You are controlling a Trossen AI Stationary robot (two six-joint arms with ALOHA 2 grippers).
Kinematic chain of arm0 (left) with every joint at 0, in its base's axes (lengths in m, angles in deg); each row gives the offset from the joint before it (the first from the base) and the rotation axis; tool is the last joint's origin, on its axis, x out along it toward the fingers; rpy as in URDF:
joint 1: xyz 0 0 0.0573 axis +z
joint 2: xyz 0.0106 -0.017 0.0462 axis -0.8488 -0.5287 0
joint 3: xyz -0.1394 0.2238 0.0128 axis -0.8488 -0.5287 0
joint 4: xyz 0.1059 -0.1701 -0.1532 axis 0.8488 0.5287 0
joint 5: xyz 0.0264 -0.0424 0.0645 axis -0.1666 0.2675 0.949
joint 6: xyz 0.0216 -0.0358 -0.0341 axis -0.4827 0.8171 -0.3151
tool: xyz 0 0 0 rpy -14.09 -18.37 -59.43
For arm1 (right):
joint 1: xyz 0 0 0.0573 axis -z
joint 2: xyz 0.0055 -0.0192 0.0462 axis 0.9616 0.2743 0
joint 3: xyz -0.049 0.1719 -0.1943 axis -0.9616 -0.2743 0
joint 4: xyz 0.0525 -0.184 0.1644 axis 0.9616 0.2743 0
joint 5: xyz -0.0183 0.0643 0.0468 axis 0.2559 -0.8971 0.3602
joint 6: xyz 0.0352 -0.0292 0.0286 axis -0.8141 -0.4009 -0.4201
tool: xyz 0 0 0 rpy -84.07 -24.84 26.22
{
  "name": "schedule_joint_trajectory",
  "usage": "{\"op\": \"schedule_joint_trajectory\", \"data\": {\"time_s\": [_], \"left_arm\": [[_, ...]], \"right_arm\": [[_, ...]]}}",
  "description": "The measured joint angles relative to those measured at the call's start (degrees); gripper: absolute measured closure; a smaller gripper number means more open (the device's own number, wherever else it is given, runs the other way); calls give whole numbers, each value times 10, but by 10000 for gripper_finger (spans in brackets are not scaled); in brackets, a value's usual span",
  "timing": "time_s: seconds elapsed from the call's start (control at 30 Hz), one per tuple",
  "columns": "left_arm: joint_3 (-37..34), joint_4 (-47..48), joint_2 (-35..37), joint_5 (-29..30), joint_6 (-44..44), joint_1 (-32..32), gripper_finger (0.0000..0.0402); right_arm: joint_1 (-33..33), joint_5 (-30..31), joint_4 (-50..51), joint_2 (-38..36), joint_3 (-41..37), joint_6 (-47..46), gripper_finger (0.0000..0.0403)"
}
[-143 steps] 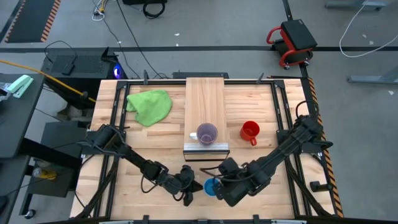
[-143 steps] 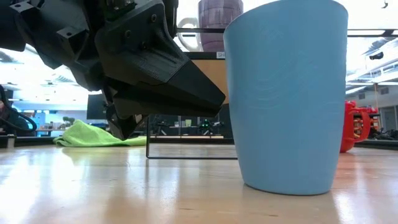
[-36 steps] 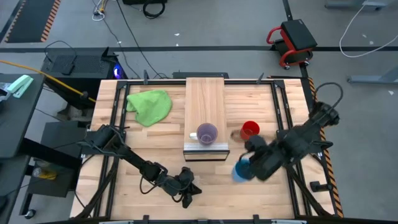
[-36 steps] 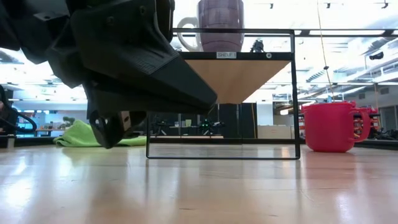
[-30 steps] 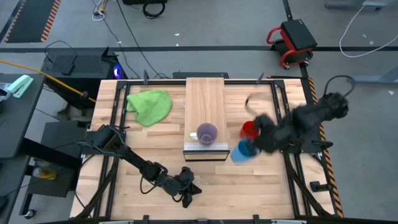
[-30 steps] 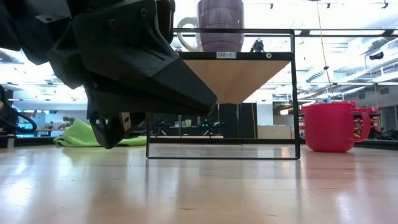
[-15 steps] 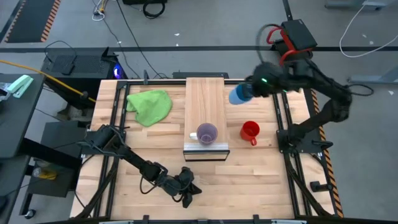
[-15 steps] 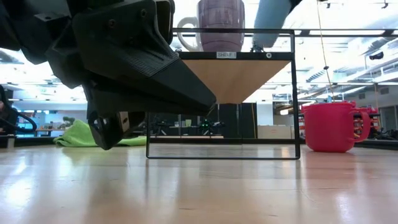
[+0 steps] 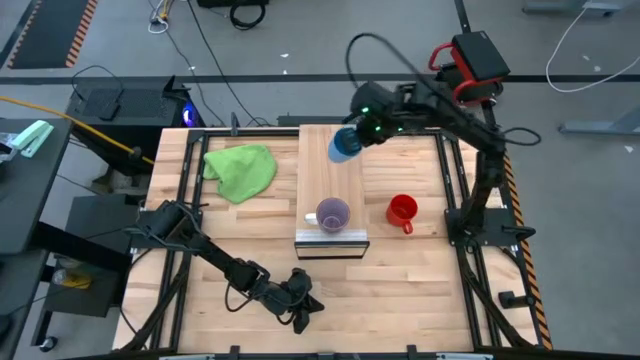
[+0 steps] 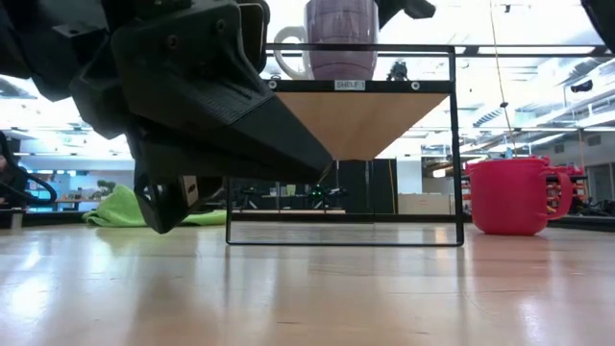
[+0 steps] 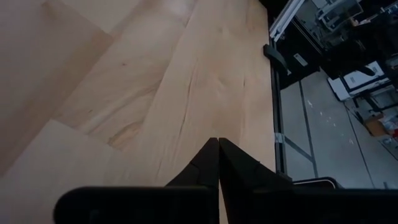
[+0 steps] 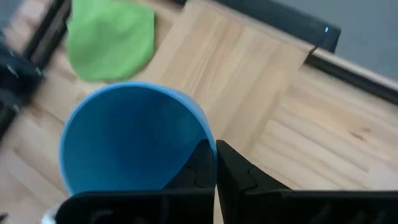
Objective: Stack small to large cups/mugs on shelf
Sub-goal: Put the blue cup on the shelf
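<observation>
My right gripper (image 9: 357, 137) holds the blue cup (image 9: 344, 144) in the air over the far part of the shelf (image 9: 330, 170). The wrist view looks into the cup's (image 12: 134, 140) open mouth. The translucent purple cup (image 9: 333, 214) stands on its base near the shelf's near end, and also shows in the low view (image 10: 341, 38). The red mug (image 9: 402, 210) stands on the table right of the shelf. My left gripper (image 9: 305, 308) rests shut low by the table's near edge, with nothing in it (image 11: 217, 162). My right gripper pinches the blue cup's wall at the rim (image 12: 210, 144), one finger (image 12: 198, 163) inside the cup and the other (image 12: 233, 171) outside. The cup is lifted clear, above the shelf.
A green cloth (image 9: 241, 170) lies on the table left of the shelf's far half. The shelf stands raised on a thin dark frame (image 10: 344, 240). Bare tabletop (image 9: 420, 290) lies between the shelf's near end and the table's near edge.
My right gripper has carried the blue cup from in front of the shelf's near end, up and toward the table's far edge, then left until it is over the shelf's far part. The cup has stayed in the hold since my gripper closed on it.
</observation>
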Motion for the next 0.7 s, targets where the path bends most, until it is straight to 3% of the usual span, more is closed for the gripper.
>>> {"op": "schedule_joint_trajectory", "data": {"time_s": [0.27, 0.7], "left_arm": [[0, 3, 0, 4, 0, 1, 375], [0, 3, 0, 6, 11, 1, 385]], "right_arm": [[-34, -3, 0, 31, -8, 9, 400], [-58, -10, 0, 58, -8, 15, 400]]}}
